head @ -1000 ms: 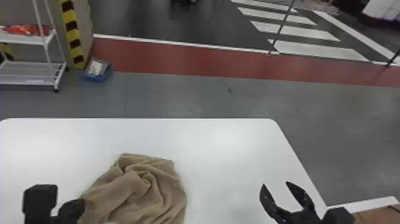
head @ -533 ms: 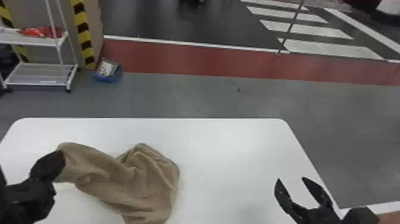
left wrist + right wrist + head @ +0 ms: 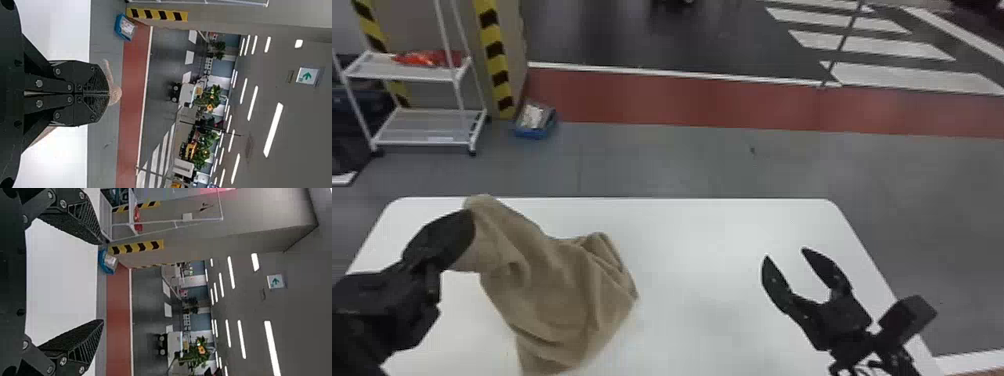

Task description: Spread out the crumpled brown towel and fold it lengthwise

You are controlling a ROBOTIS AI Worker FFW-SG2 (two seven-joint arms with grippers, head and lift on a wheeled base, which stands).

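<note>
One corner of the brown towel (image 3: 557, 295) has gone from lying in a rumpled heap to being held up at the robot's left, and the cloth now hangs in a slanting drape from that raised point. Several deep folds still run through its body, and its far side is bunched, so it is lifted but by no means spread. How much of its lower part rests on the white surface (image 3: 712, 280) I cannot tell.

The left claw (image 3: 106, 94) is pinching that corner, its fingers pressed together with a bit of cloth poking out past the tips. It has risen and drawn the towel upward.

Across from it, the right claw (image 3: 785, 253) has moved forward; it is empty, spread wide, and well apart from the cloth. The spreading looks barely begun, with the lengthwise fold still ahead. Next, I judge, the right claw should take a free corner; pinching an inner fold instead would leave the towel doubled.
</note>
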